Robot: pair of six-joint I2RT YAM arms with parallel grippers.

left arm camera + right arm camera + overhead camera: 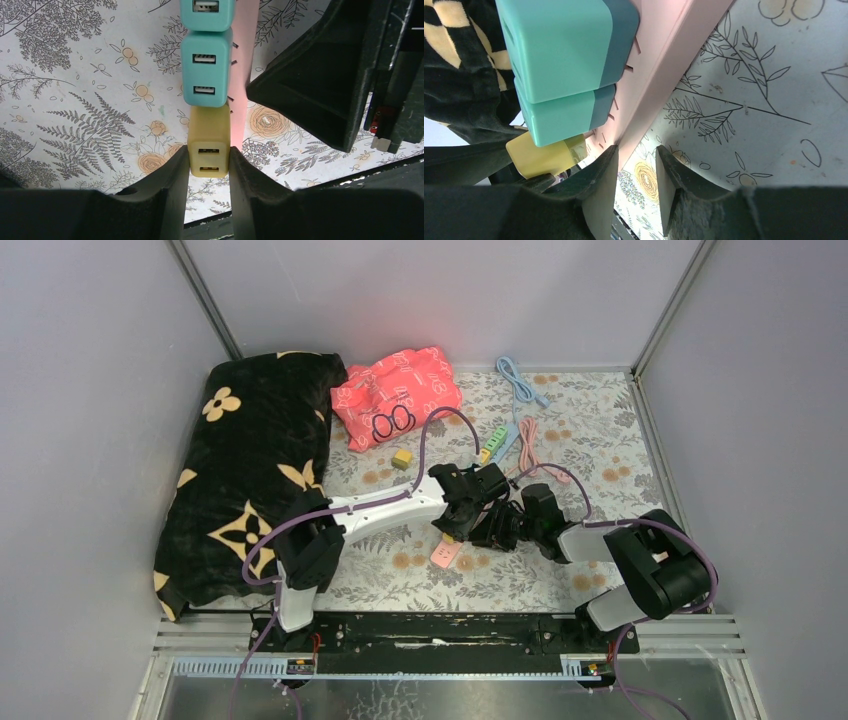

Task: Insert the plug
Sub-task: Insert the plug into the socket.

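My left gripper is shut on a yellow plug, squeezing its sides. The plug lies against the face of a pink power strip, right below two teal plugs that sit in the strip. Its prongs are hidden. In the right wrist view the yellow plug is left of my right gripper. That gripper's fingers stand slightly apart at the strip's lower edge, with only tablecloth between them. From above, both grippers meet over the strip's end.
A black flowered cushion fills the left side. A pink bag lies at the back. Near it are a small yellow cube, a second strip with green plugs, a light blue cable and a pink cable.
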